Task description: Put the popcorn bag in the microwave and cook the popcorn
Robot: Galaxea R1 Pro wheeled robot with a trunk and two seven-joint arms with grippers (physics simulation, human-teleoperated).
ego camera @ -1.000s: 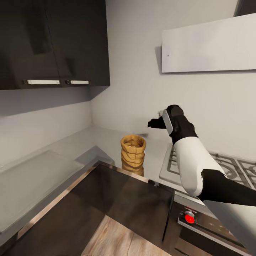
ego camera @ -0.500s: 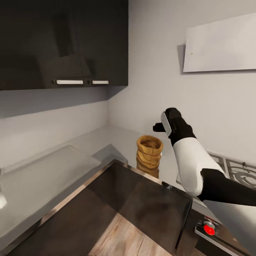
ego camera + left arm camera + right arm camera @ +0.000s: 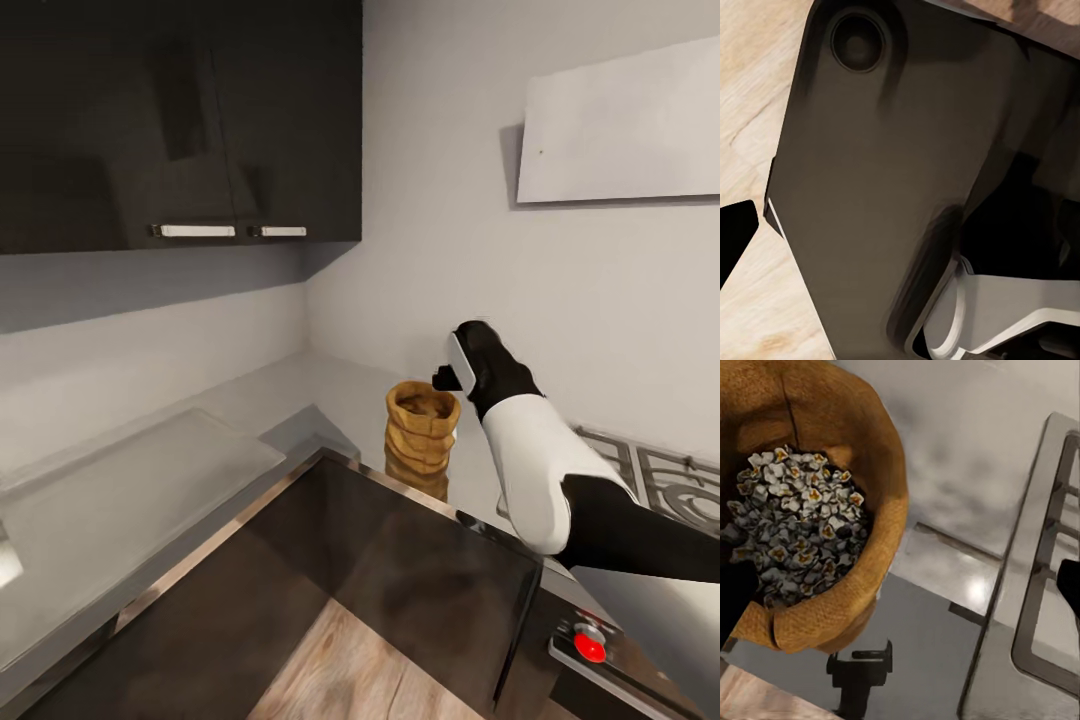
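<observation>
The tan popcorn bag [image 3: 421,436] stands upright on the grey countertop [image 3: 200,450] near the corner. From above, the popcorn bag [image 3: 862,547] is open-topped and holds pale popcorn [image 3: 795,521]. My right gripper [image 3: 444,378] hovers just above the bag's rim on its right side. In the right wrist view the right gripper [image 3: 902,592] is open, its dark fingertips [image 3: 735,600] far apart, one over the bag and one over the stove. A single left fingertip [image 3: 735,240] shows far out at the picture's edge, so that gripper is spread open over wooden floor. The microwave is out of view.
A gas stove [image 3: 650,480] lies right of the bag, with a red knob [image 3: 589,647] on the oven front below. Dark upper cabinets [image 3: 200,120] hang over the counter's left leg; a white hood [image 3: 620,120] sits on the back wall. Dark cabinet fronts [image 3: 400,570] stand under the counter.
The head camera swung left a second ago, shifting the scene rightward. Since then my right gripper has dropped lower and closer to the bag's rim. The bag has not moved.
</observation>
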